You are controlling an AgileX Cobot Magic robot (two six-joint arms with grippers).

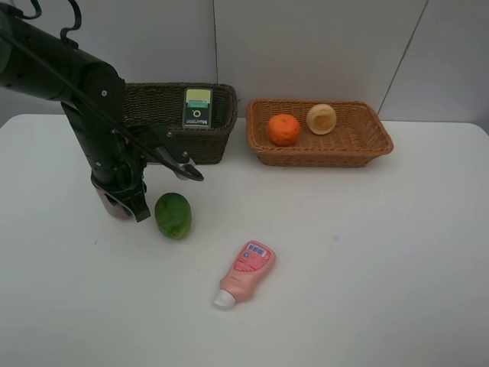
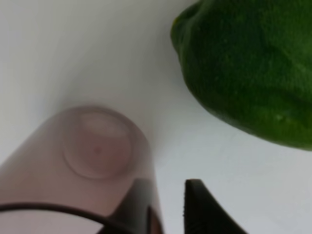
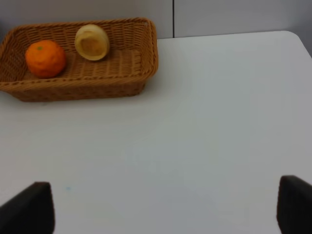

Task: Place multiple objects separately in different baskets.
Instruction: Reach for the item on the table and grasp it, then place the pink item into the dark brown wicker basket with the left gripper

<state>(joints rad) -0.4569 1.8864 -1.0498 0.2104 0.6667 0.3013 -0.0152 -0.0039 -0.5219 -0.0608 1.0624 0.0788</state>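
Note:
My left gripper (image 1: 126, 200) stands over the translucent mauve cup (image 1: 113, 209) on the table. In the left wrist view one finger is inside the cup (image 2: 97, 146) and one outside, and the gripper (image 2: 168, 209) is closing on its wall. The green oval fruit (image 1: 173, 215) lies just right of it (image 2: 253, 73). The pink squeeze bottle (image 1: 246, 273) lies in front. The dark green-labelled bottle (image 1: 197, 107) is in the dark brown basket (image 1: 210, 143). The orange (image 1: 283, 129) and the pale peach-like fruit (image 1: 322, 118) are in the light basket (image 1: 321, 155). My right gripper (image 3: 163, 202) is open and empty.
The right wrist view shows the light basket (image 3: 73, 90) with the orange (image 3: 45, 58) and the peach-like fruit (image 3: 91, 42) across bare white table. The two baskets stand side by side at the back against a white wall.

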